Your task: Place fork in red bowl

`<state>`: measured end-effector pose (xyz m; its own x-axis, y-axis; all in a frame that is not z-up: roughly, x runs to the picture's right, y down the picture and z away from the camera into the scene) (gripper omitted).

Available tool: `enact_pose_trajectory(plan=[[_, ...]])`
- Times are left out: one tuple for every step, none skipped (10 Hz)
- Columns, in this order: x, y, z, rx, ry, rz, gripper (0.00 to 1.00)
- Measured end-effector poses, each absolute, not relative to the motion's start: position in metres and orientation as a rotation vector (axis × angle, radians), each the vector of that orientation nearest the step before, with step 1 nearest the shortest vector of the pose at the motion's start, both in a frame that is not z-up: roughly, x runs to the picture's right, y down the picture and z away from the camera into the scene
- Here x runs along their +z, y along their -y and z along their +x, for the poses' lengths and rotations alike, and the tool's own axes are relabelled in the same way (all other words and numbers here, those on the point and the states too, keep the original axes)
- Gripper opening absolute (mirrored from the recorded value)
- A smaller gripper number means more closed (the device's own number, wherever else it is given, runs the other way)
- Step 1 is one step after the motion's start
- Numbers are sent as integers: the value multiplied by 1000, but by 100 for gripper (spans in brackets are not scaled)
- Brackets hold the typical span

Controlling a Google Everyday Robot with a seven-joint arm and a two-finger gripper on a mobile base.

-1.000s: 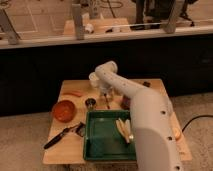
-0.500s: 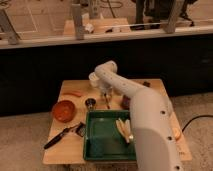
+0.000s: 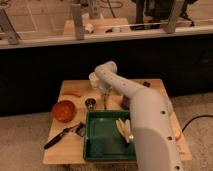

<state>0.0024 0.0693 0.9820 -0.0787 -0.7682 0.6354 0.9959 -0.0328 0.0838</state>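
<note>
Just beside the metal cup point(image 3: 91, 103) hangs the end effector point(image 3: 105, 98).

end effector point(image 3: 105, 95) near cup point(image 3: 91, 103), red bowl point(image 3: 64, 110) left

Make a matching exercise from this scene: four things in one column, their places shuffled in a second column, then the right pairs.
Things:
1. red bowl
2. green tray
3. black-handled utensil
4. gripper

Places:
A. over the back middle of the table, by the metal cup
B. left side of the table
C. front left, just in front of the bowl
D. front middle of the table

Pairs: 1-B, 2-D, 3-C, 4-A
</note>
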Motion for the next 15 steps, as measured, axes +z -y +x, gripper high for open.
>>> enact_pose_trajectory(plan=[[982,-71,0,-1562,605,-493,0],[980,-72,0,-1563,607,-497,0],[979,-73,-1,-1565,609,-500,0],[979,-73,0,-1564,609,-501,0],[979,-73,0,-1564,609,-500,0],[976,-71,1,-1562,607,-493,0],[968,-58,4,-1551,600,-461,0],[958,-47,5,-1533,606,-430,0],[947,-33,8,-1514,616,-393,0],[933,-17,10,-1490,626,-350,0],[915,4,14,-1462,636,-296,0],[905,15,15,-1447,642,-262,0],[892,28,16,-1439,651,-220,0],[879,37,14,-1440,669,-186,0],[868,45,9,-1448,694,-155,0]])
